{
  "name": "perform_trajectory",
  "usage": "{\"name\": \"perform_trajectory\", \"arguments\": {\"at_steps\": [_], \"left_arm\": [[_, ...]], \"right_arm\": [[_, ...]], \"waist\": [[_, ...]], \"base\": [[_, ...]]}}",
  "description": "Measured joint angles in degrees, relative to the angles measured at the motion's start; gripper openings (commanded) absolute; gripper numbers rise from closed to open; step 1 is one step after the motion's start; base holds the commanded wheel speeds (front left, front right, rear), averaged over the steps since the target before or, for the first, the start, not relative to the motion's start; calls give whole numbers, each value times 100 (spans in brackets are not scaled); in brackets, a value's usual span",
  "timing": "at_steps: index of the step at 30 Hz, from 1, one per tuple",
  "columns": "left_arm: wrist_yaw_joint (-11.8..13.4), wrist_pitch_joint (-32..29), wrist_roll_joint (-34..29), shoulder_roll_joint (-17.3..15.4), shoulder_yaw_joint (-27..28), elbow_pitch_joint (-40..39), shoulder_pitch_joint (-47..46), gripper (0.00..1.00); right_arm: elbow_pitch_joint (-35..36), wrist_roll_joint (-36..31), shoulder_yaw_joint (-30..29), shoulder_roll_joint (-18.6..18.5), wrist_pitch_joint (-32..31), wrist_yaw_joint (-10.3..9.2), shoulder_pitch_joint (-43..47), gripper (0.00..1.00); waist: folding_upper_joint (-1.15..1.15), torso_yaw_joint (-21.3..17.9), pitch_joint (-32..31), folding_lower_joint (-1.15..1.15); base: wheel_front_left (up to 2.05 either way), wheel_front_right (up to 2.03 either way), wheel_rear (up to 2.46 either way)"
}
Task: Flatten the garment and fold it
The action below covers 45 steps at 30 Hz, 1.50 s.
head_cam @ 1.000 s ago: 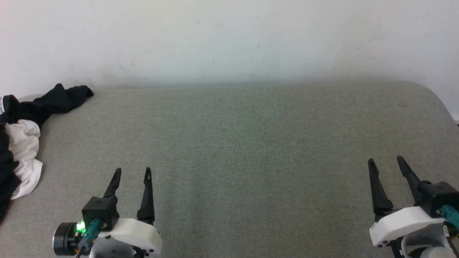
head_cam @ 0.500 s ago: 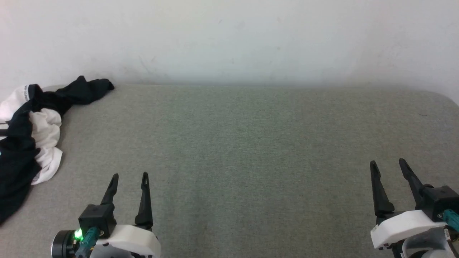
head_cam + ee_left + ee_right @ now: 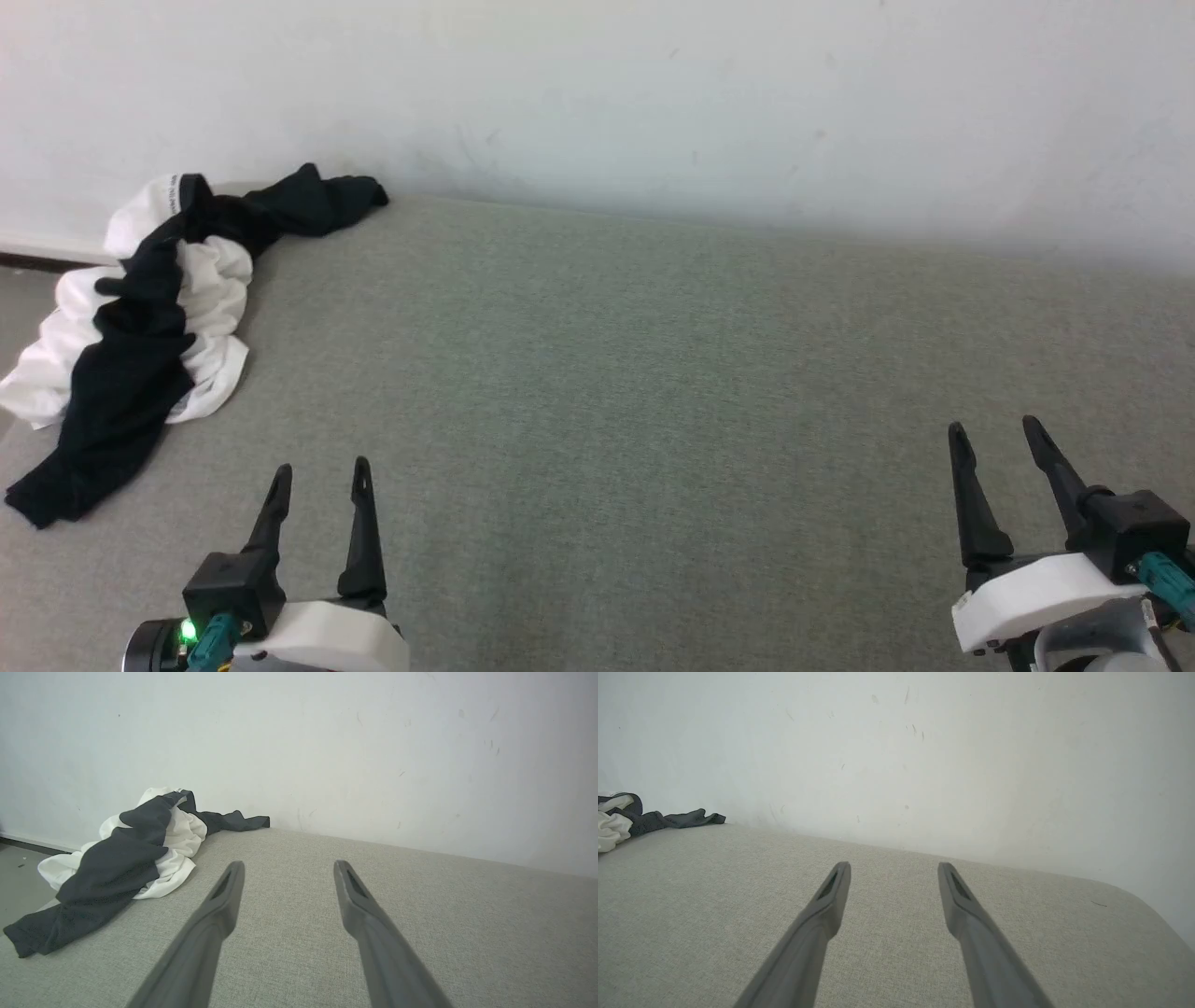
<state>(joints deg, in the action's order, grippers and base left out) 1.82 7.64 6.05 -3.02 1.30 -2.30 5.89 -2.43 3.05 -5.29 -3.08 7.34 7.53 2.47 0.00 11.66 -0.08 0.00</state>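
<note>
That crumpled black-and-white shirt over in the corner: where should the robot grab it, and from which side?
Probably the black tail of the garment, the end nearest the left pincer. It lies thin and flat on the grey surface, apart from the bunched heap, so the open pincer coming down from above could pinch it.

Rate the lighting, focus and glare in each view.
Head view: soft even light, no glare; garment sharp, a green lamp glowing behind the left gripper. Left wrist view: that gripper's fingers blur up close, garment crisp. Right wrist view: the right gripper has equally soft fingers, wall evenly lit.
</note>
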Motion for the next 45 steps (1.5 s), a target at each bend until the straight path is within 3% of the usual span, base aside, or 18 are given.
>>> {"name": "perform_trajectory", "arguments": {"at_steps": [14,45], "left_arm": [[124,155,114,0,4,-78,187,100],[124,509,408,0,222,-21,483,100]], "right_arm": [[-115,2,20,1,185,0,0,100],[-421,104,159,3,545,0,60,100]], "waist": [[0,684,-9,0],[0,2076,-124,0]], "base": [[0,0,0],[0,0,0]]}}
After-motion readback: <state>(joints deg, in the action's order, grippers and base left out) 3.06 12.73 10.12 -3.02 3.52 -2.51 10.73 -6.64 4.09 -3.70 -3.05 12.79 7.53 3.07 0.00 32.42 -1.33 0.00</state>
